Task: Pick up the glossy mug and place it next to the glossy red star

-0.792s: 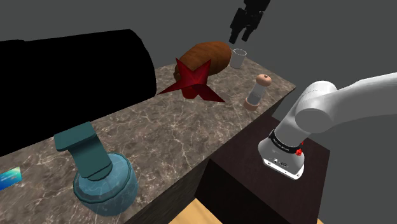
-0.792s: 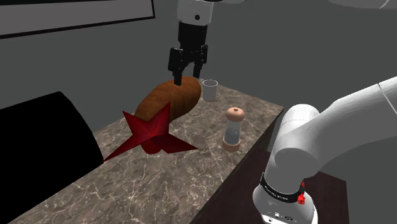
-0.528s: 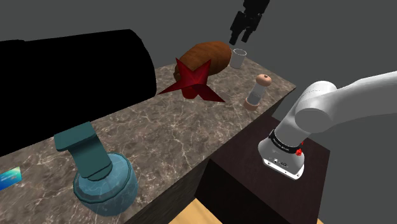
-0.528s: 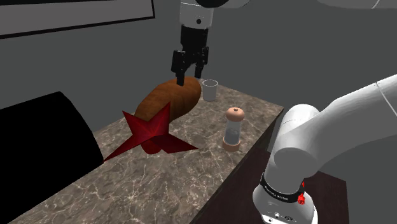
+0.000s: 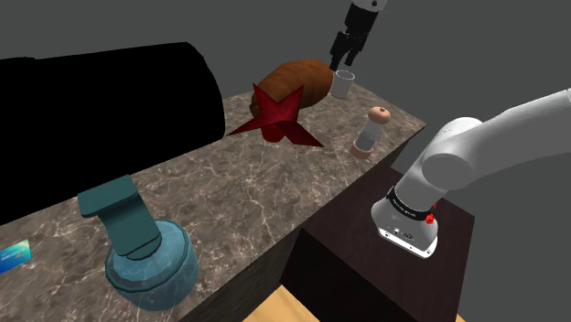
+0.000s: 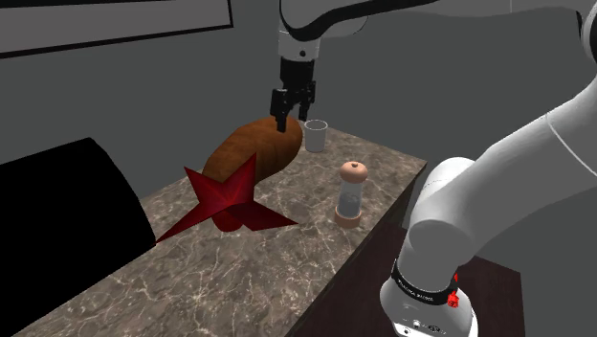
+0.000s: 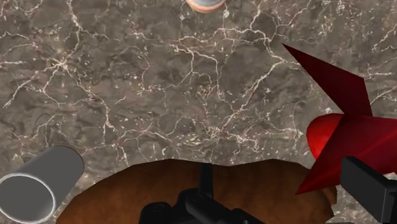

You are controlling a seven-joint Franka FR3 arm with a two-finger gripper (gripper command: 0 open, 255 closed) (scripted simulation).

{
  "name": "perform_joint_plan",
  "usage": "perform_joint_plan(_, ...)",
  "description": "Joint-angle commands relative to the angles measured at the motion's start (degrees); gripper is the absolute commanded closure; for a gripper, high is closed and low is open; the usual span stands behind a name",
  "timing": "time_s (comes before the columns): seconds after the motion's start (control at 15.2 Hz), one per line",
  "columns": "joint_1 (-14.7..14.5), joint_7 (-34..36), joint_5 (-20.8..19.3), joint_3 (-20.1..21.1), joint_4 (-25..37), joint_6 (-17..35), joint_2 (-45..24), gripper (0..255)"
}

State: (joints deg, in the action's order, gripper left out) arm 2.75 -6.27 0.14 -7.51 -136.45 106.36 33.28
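One pincer [image 6: 290,119]: black, fingers [image 7: 369,191] spread wide, gripping nothing.
Mug [image 5: 343,84]: plain pale cylinder, smooth, standing upright; just beside the pincer and lower, outside its fingers.
Star [image 6: 228,196]: glossy dark red, sharp-pointed; on the pincer's opposite side from the mug.
Lump [image 6: 254,151]: brown, rounded, loaf-shaped; directly under the pincer.
Counter [image 5: 238,192]: brown marble with pale veins.

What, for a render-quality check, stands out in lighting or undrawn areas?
Shoulder view: dim, with a pure black round-ended object over the marbled counter, no shading visible on it. Second exterior view: same black object, lower left. Wrist view: bright sheen on the red star.
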Motion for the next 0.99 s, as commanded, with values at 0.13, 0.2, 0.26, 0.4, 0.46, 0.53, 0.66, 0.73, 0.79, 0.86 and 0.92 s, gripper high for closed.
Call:
perform_joint_plan(0.13,1.4,-4.6,-2.1,-3.5,0.6,3.8,-5.0,0)
perform_joint_plan(0.2,1.8,-5.8,-2.5,-4.3,1.0,4.7,-6.4,0)
perform_joint_plan(0.26,2.1,-6.9,-2.9,-5.2,1.4,5.7,-8.0,0)
perform_joint_plan(0.4,2.6,-9.2,-3.5,-6.8,2.6,7.5,-11.1,0)
perform_joint_plan(0.46,2.8,-10.3,-3.7,-7.6,3.3,8.4,-12.8,0)
perform_joint_plan(0.53,3.1,-11.4,-3.8,-8.4,4.0,9.2,-14.5,0)
perform_joint_plan(0.66,3.6,-13.8,-3.9,-10.0,5.7,10.8,-18.0,0)
perform_joint_plan(0.73,3.8,-15.0,-3.8,-10.8,6.7,11.6,-19.8,0)
perform_joint_plan(0.79,4.0,-16.2,-3.6,-11.5,7.7,12.3,-21.7,0)
perform_joint_plan(0.86,4.3,-17.4,-3.4,-12.2,8.7,13.0,-23.5,0)
perform_joint_plan(0.92,4.6,-18.6,-3.1,-12.9,9.9,13.7,-25.5,0)
